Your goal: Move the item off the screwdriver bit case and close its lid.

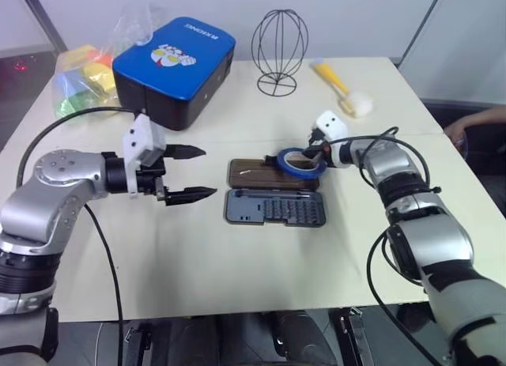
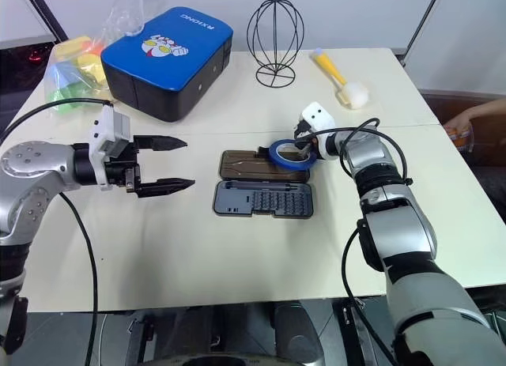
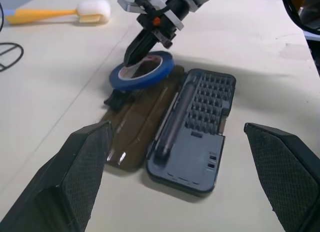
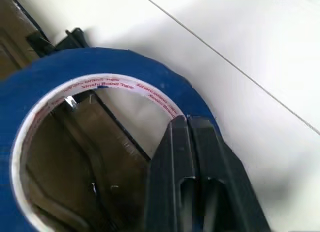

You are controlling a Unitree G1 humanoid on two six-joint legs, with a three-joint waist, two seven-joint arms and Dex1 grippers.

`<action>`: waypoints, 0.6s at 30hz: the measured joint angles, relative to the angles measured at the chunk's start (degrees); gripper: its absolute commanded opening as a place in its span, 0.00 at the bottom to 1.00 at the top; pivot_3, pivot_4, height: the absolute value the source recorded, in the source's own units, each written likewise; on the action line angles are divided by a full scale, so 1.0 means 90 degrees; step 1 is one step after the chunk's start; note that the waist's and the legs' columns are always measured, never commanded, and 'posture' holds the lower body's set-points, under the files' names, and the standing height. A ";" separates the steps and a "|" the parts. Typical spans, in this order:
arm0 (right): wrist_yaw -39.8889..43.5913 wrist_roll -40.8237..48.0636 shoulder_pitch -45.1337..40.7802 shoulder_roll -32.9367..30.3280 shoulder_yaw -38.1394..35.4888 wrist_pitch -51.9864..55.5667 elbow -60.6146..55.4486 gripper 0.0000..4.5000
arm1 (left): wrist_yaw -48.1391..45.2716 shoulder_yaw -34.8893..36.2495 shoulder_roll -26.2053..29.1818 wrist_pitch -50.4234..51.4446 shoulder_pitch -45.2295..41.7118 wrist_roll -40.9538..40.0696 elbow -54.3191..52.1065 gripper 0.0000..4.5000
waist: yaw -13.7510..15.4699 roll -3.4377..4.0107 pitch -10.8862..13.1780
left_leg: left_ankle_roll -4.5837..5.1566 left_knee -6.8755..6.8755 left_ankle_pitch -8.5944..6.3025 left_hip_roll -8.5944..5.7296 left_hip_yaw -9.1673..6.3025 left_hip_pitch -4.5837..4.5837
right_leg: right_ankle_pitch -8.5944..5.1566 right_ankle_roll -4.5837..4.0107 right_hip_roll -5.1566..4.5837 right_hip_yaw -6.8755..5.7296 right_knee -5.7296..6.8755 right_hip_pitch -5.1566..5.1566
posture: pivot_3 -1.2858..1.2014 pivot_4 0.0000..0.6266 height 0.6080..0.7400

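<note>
On brown lid (image 1: pixel 253 172), blue tape ring (image 1: pixel 297 161)

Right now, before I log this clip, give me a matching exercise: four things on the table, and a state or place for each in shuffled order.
Things:
1. blue tape roll
2. bit case
3. left gripper
4. right gripper

States:
A. fingers wide apart, holding nothing
B. lying open, tray and brown lid flat
C. fingers pressed together at the roll's rim
D. resting on the lid's end

Pairs: 1-D, 2-B, 3-A, 4-C
</note>
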 measured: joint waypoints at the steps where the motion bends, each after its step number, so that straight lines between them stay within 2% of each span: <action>1: 0.0006 -0.0004 -0.0002 -0.0001 0.0000 -0.0005 0.0010 0.01 | -0.0001 -0.0001 0.0000 -0.0002 -0.0001 0.0002 0.0012 1.00 | 0.0000 0.0000 0.0000 | 0.0000 0.0000 0.0000 0.0000 -0.0001 0.0000 | 0.0000 0.0000 0.0000 0.0000 0.0000 0.0000 | 0.52 0.24 0.98; 9: 0.0045 -0.0079 -0.0014 -0.0015 -0.0001 -0.0066 0.0044 0.01 | -0.0012 -0.0051 -0.0023 -0.0049 -0.0151 0.0086 0.0127 1.00 | 0.0001 0.0000 0.0000 | 0.0000 0.0000 0.0000 0.0000 -0.0001 0.0000 | 0.0000 0.0000 0.0000 0.0000 0.0000 0.0000 | 0.52 0.24 0.98; 14: 0.0062 -0.0081 -0.0043 -0.0038 -0.0033 0.0058 0.0039 0.49 | -0.0033 -0.0066 -0.0064 -0.0069 -0.0161 0.0142 0.0172 1.00 | 0.0014 0.0000 0.0000 | -0.0001 0.0001 0.0001 -0.0001 0.0000 -0.0001 | 0.0000 0.0000 -0.0001 -0.0001 0.0000 0.0000 | 0.52 0.24 0.98; 18: 0.0033 -0.0130 -0.0146 -0.0020 -0.0038 0.0040 0.0193 0.49 | -0.0035 -0.0077 -0.0129 -0.0139 -0.0219 0.0167 0.0256 1.00 | 0.0004 0.0000 0.0000 | -0.0001 -0.0002 0.0000 -0.0001 -0.0001 -0.0001 | 0.0000 -0.0001 0.0000 -0.0001 -0.0001 -0.0001 | 0.52 0.24 0.98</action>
